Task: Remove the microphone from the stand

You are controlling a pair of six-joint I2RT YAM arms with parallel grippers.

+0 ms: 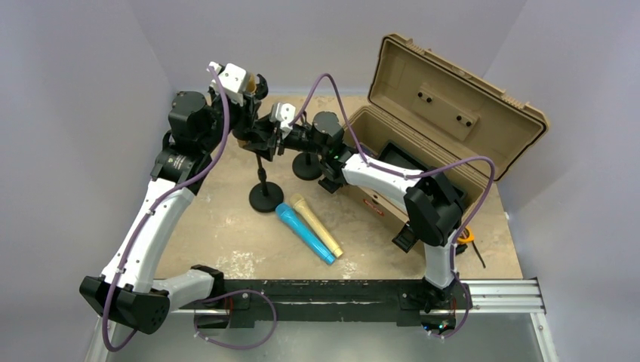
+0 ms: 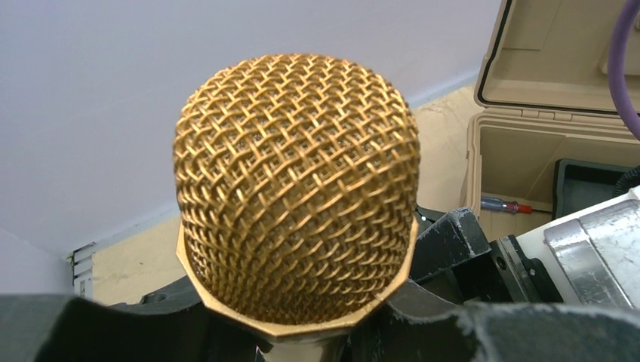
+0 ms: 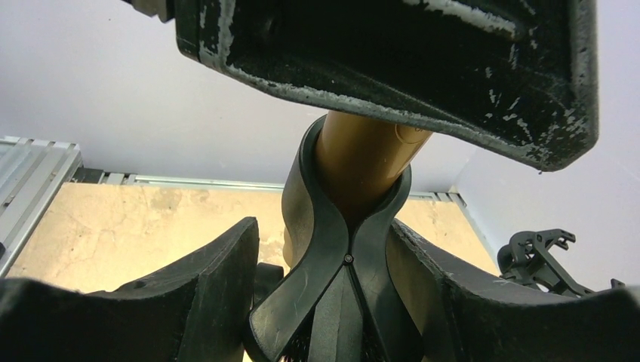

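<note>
The gold microphone's mesh head [image 2: 296, 188] fills the left wrist view. My left gripper [image 2: 302, 335] is shut on its body just below the head. In the right wrist view the gold body [image 3: 362, 162] sits in the black clip [image 3: 340, 256] of the stand. My right gripper [image 3: 343, 290] is closed on that clip from both sides. In the top view both grippers, left [image 1: 253, 89] and right [image 1: 263, 139], meet above the stand's round base [image 1: 266, 197] and hide most of the microphone.
A second stand [image 1: 307, 167] stands just right of the first; its empty clip [image 3: 540, 256] shows in the right wrist view. A blue microphone [image 1: 303, 234] and a gold one [image 1: 317, 225] lie on the table. An open tan case [image 1: 445, 113] is at the back right.
</note>
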